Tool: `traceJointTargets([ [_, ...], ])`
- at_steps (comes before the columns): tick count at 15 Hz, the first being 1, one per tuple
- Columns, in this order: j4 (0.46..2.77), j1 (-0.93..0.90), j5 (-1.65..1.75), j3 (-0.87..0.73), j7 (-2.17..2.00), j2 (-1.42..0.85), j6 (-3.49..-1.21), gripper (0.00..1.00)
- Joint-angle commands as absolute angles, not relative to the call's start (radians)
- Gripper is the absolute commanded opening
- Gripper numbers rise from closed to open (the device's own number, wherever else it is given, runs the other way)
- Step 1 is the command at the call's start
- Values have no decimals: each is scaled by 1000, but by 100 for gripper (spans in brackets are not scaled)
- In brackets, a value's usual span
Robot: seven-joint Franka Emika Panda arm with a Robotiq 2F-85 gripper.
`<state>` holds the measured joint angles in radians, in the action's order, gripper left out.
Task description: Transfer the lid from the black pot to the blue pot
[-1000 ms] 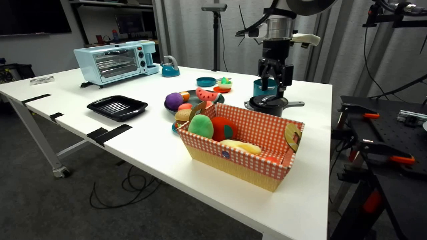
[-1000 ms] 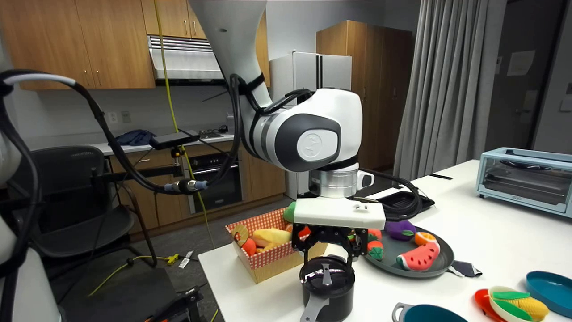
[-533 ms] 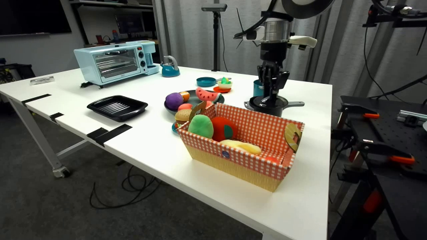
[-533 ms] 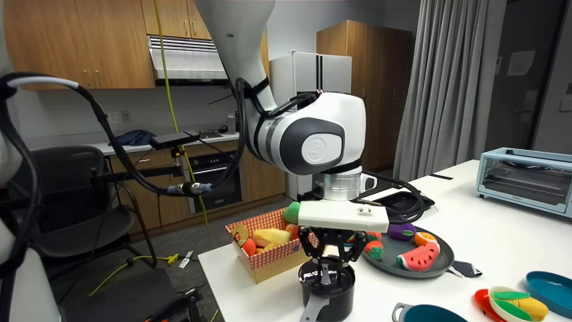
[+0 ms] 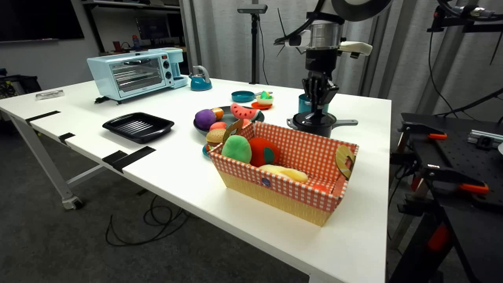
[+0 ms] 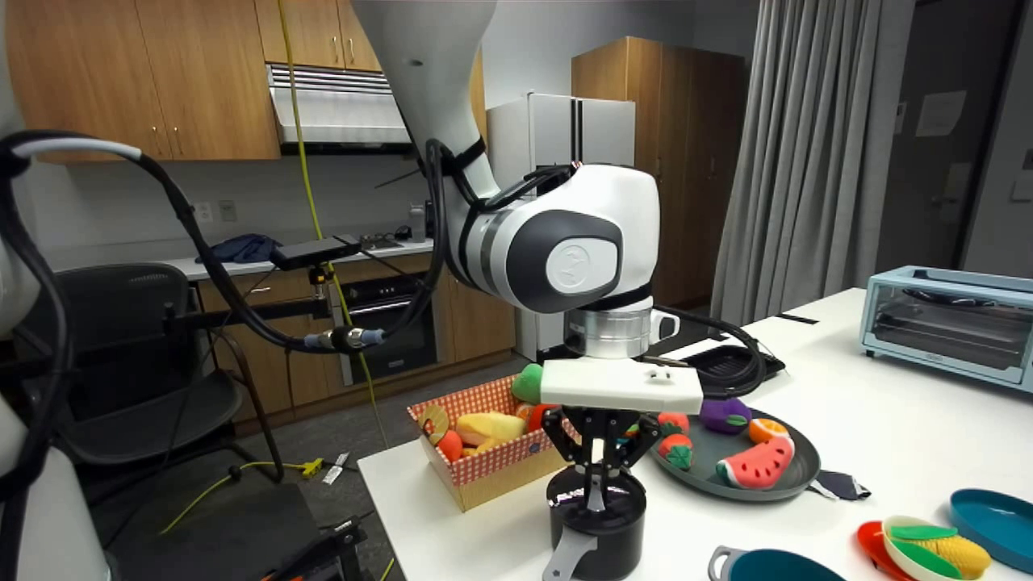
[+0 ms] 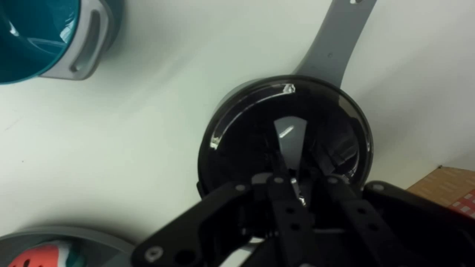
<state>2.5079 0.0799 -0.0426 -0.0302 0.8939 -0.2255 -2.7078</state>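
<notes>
Wrist view: gripper (image 7: 297,165) pinching lid (image 7: 252,129) by its handle (image 7: 291,135), black pot (image 6: 617,545) underneath

Worktop (image 5: 180,169) carries the lot. Toaster oven (image 5: 135,72) well apart, no part in this. Checkered basket (image 5: 271,192) of toy food (image 5: 236,149) near the black pot; clutter, I'd say, but it cramps that side. Grey plate (image 6: 704,453) of toy fruit (image 6: 756,461), same deal on another side.

Blue pot (image 7: 44,26) uncovered, mouth up, near the black one: likely set close for a short carry. Black pot upright on the worktop, its long side handle (image 7: 328,48) turned away from the plate; nothing seen bracing it, so it may drag if the lid sticks.

Gripper comes straight down, jaws pressed in on either side of the lid's handle. Makes sense: lid is broad, raised handle is the narrow bit, and a grip near the middle should keep it roughly level.

Lid is at the black pot's mouth; resting or just lifted, can't tell. Grasp looks done, next call is a straight lift, then across to the blue pot. Watch for tilt: handle looks smooth, could slip.
</notes>
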Motion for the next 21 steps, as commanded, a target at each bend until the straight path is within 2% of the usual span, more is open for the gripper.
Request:
traceJointTargets([
  [1,2503,111,-36,-9,880,-213,-2689,3],
  [15,2428,104,-38,-47,667,-40,-2443,3],
  [21,2346,129,-16,-106,574,-42,-2435,3],
])
